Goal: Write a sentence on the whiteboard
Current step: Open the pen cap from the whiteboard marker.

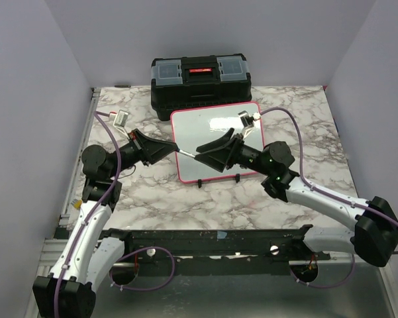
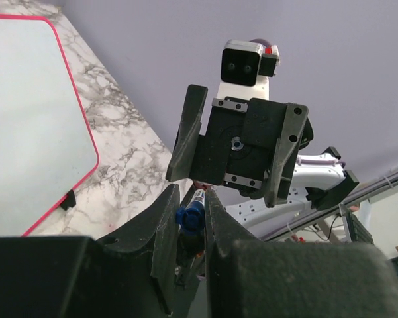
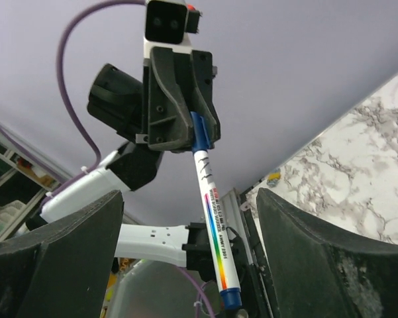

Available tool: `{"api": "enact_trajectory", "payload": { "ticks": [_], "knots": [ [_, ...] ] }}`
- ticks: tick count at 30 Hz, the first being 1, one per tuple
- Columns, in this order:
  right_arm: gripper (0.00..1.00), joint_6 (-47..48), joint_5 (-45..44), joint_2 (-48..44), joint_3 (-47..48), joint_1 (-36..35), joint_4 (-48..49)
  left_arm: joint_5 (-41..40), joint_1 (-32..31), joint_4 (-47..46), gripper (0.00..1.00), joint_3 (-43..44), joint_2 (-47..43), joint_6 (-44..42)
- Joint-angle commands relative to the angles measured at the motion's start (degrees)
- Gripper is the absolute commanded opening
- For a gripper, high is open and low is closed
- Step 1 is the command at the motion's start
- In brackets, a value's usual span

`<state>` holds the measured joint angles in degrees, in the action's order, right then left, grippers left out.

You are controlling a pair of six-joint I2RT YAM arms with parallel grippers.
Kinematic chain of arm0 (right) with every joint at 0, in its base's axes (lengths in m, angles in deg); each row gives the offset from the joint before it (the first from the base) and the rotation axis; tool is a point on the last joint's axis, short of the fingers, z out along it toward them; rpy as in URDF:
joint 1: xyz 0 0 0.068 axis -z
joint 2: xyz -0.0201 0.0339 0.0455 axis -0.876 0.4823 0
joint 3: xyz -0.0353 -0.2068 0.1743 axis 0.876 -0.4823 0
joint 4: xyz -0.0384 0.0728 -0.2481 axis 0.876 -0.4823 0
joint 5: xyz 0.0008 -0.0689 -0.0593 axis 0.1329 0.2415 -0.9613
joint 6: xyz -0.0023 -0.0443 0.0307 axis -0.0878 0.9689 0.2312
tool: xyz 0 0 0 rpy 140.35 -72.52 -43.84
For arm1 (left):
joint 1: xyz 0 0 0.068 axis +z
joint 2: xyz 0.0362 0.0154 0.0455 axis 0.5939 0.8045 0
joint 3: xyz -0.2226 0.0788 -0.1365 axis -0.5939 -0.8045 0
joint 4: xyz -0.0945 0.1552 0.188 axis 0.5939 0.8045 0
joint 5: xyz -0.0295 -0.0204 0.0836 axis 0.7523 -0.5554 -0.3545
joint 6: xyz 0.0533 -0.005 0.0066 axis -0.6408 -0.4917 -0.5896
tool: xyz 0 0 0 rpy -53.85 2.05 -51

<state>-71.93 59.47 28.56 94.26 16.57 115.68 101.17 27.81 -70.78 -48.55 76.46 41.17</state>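
The whiteboard (image 1: 215,126) with a pink-red frame lies mid-table; its visible surface is blank, and no sentence shows. It also shows in the left wrist view (image 2: 26,119). A white marker (image 1: 186,154) with a rainbow stripe is held level between the two grippers above the board's left edge. My left gripper (image 1: 176,150) is shut on the marker's blue end (image 2: 191,217). My right gripper (image 1: 200,154) faces it with jaws wide open around the marker's other end (image 3: 215,232), not touching it. The left gripper (image 3: 185,112) shows in the right wrist view.
A black toolbox (image 1: 200,79) with a red latch stands behind the whiteboard at the table's far edge. A metal rail (image 1: 86,146) runs along the marble table's left side. Purple walls enclose the workspace.
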Motion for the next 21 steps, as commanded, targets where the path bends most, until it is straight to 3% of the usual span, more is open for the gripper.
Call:
{"api": "enact_trajectory", "payload": {
  "ticks": [1, 8, 21],
  "knots": [
    [0.8, -3.1, 1.3, 1.5, 0.9, 0.1, 8.0, -4.2, 0.2, -7.2, 0.0, -2.1, -1.6, 3.2],
    [0.64, -4.2, 2.9, 4.6, 2.6, 0.2, 9.8, -7.2, 0.1, -14.3, 0.0, -4.2, -0.2, 7.4],
    [0.44, -5.1, 3.8, 8.5, 5.5, 0.3, 12.2, -11.3, -2.4, -20.8, 0.0, -6.9, 2.1, 9.1]
  ]
}}
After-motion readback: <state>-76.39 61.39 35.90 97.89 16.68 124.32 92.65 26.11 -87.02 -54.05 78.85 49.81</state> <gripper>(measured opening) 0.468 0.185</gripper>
